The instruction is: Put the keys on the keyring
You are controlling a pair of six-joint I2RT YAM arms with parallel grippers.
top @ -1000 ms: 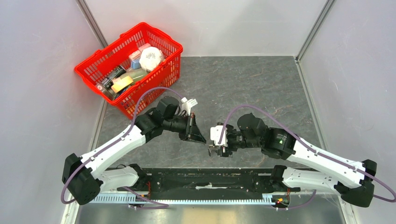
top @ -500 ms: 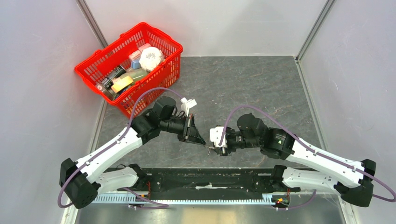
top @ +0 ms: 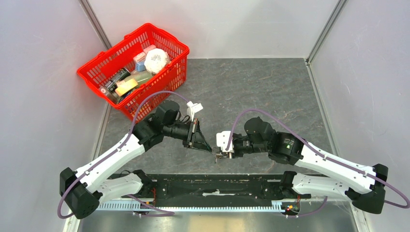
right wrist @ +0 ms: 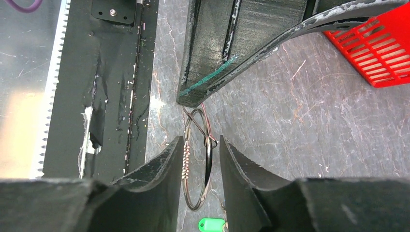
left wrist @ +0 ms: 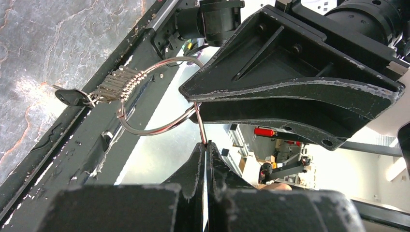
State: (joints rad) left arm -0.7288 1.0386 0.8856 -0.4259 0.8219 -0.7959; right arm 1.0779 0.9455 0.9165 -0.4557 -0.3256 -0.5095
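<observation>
The keyring (left wrist: 159, 129) is hanging in the air between the two arms, above the near part of the worktop (top: 270, 92). In the left wrist view its silver keys (left wrist: 126, 81) are bunching together on the loop's left side, and a black-headed key (left wrist: 69, 96) is dangling just beyond them. A green key (right wrist: 212, 224) is showing just below the ring (threaded on or loose, I cannot tell).

The left tool (left wrist: 205, 150) is pinching a thin wire that seems to be the ring's free end, its fingers pressed together on it. The right tool (right wrist: 199, 145) is straddling the ring with its jaws partly apart; I cannot tell whether they are clamping it.

Both tools are crowding close, so one uneven pull is risking a bent wire, a slip from the pinch, or the ring dropping and keys sliding off. The red basket (top: 162, 89), far left, is posing no hazard.
</observation>
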